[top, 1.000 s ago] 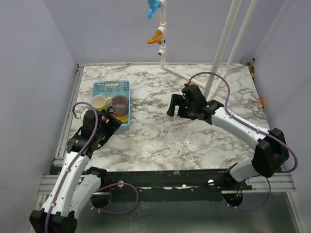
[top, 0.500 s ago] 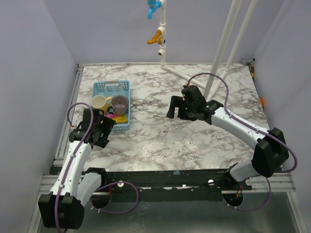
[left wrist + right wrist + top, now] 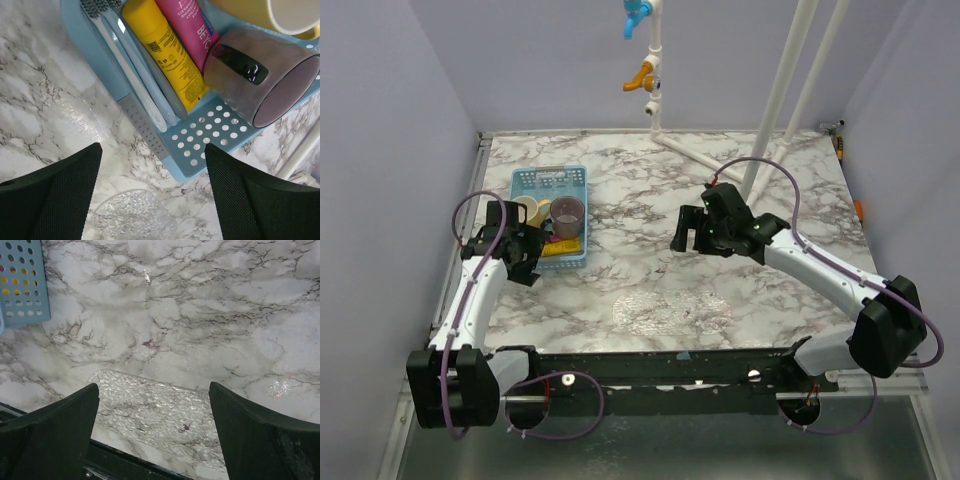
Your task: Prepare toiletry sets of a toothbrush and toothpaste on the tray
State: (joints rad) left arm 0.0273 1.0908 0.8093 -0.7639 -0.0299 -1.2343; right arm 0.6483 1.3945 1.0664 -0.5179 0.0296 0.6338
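1. Black-fingered left gripper (image 3: 151,150) gapes wide, empty, over the blue basket (image 3: 200,145).
2. Inside it lie yellow toothpaste (image 3: 165,55), pink toothpaste (image 3: 187,25) and toothbrushes (image 3: 130,70), beside a purple mug (image 3: 260,75).
3. Equally wide and empty, the right gripper (image 3: 153,386) hangs near the clear tray (image 3: 150,405) on the marble table (image 3: 225,315).

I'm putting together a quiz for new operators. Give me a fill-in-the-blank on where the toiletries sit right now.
The yellow toothpaste tube and the pink toothpaste tube both lie in the ___ basket.
The clear tray holds ___ of the toiletries.
The jaws of the left claw stand ___, with nothing between them.
The toothbrushes lie right beside the ___ tube.
Missing words: light-blue; none; open; yellow.
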